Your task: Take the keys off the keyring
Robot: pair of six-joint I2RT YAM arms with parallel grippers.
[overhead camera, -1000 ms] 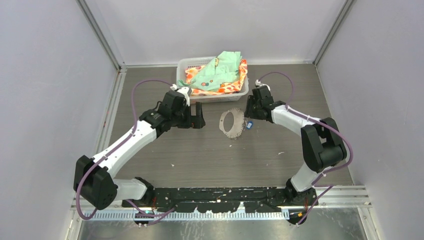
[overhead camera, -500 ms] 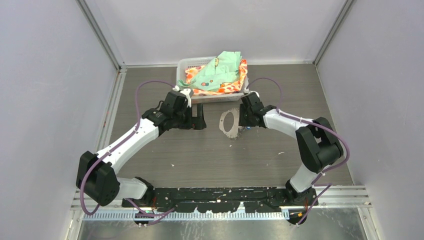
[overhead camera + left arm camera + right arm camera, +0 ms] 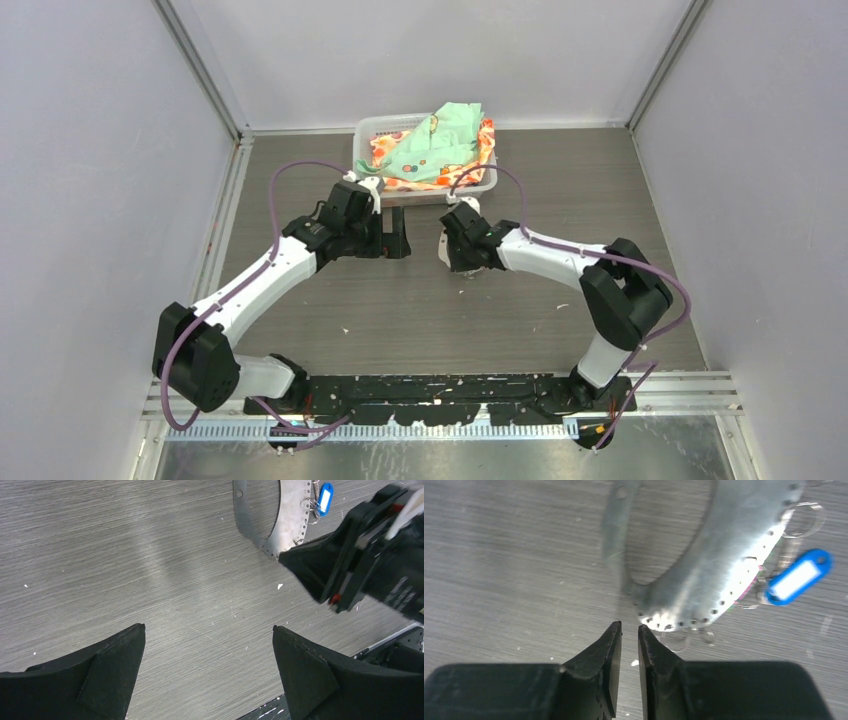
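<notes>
Keyring (image 3: 724, 575) lies flat, keys (image 3: 796, 577) at its rim.

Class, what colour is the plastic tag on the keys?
The tag is bright blue with a white centre; best in the right wrist view.

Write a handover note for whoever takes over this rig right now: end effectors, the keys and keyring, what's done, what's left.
Left end effector: open wide, empty, above the table beside the keyring.
Right end effector: jaws a narrow slit apart at the keyring's rim; grip unclear.
Blue-tagged keys: attached at the keyring's rim.
Done: no key removed.
Left: steady the keyring, work the keys off.
</notes>
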